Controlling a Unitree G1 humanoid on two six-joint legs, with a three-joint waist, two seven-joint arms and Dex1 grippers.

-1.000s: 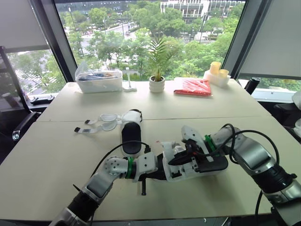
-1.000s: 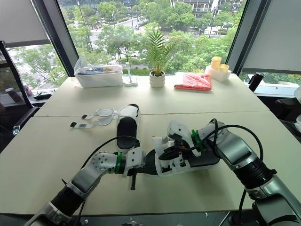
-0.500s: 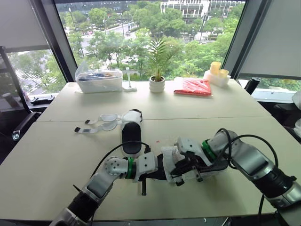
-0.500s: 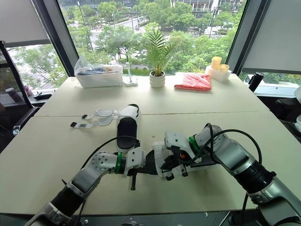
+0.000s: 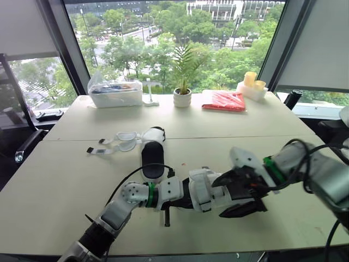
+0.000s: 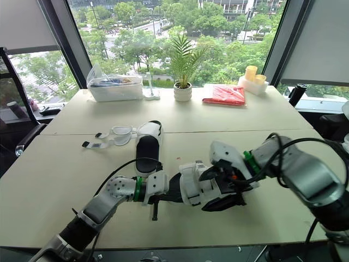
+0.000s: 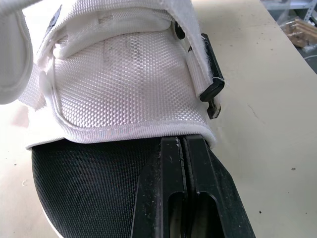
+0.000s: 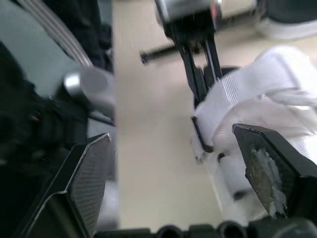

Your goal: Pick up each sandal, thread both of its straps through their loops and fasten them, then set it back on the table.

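Beige table (image 5: 49, 180) stands before large windows (image 5: 136, 38). Daylight enters, with trees outside. Grey blinds (image 5: 319, 46) are lowered at both sides.

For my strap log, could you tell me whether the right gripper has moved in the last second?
Yes: against the unmoved potted plant, the right gripper has shifted to the robot's right, along the held sandal.

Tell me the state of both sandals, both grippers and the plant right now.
Held sandal: clamped at the edge of its sole, one strap through its black loop.
Other sandal: flat on the table, straps spread open, unfastened.
Left gripper: shut on the held sandal.
Right gripper: open, close to the held sandal.
Potted plant: upright.
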